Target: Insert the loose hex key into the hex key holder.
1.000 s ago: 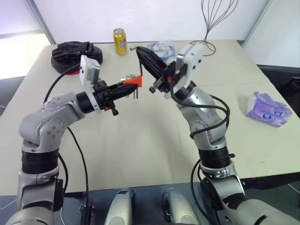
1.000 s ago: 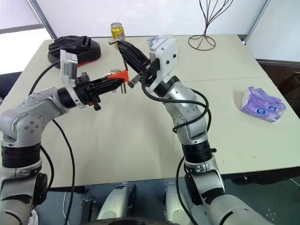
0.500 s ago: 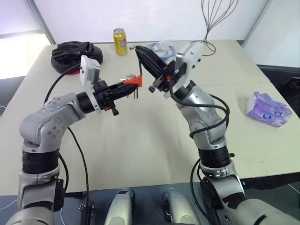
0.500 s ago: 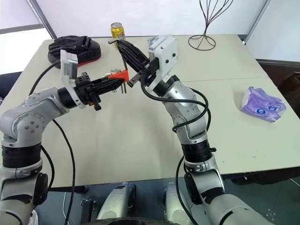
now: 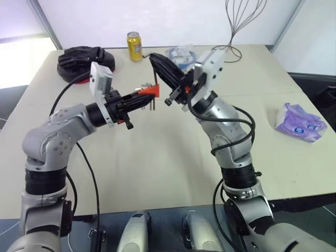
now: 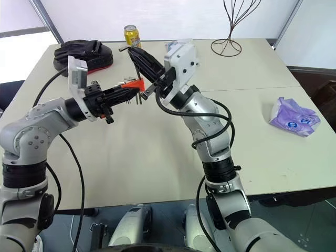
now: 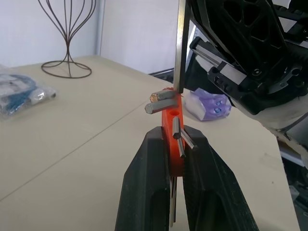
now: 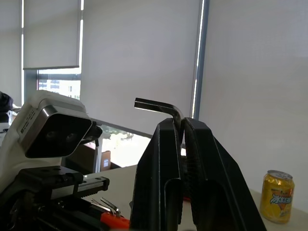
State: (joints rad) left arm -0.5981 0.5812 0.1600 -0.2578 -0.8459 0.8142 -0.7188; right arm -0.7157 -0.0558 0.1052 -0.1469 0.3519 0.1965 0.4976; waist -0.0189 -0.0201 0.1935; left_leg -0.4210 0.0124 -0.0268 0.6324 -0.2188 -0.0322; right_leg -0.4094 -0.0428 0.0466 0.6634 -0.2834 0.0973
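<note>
Currently both arms are raised over the table [image 5: 157, 157]. Left gripper [image 7: 176, 144] is clamped on the hex key holder [image 7: 172, 126] (red-orange block, short keys poking out of it). Right gripper [image 8: 182, 126] is clenched on the loose hex key [image 8: 156, 106], bent end sticking out above the fingertips. In the left wrist view the key's long arm hangs straight down, tip at the holder's top edge; seated or not, can't tell.

A yellow can [image 5: 134, 46], black bag [image 5: 84, 59], wire stand [image 6: 230, 26] and purple packet [image 5: 301, 123] sit on the table [image 5: 168, 157].
</note>
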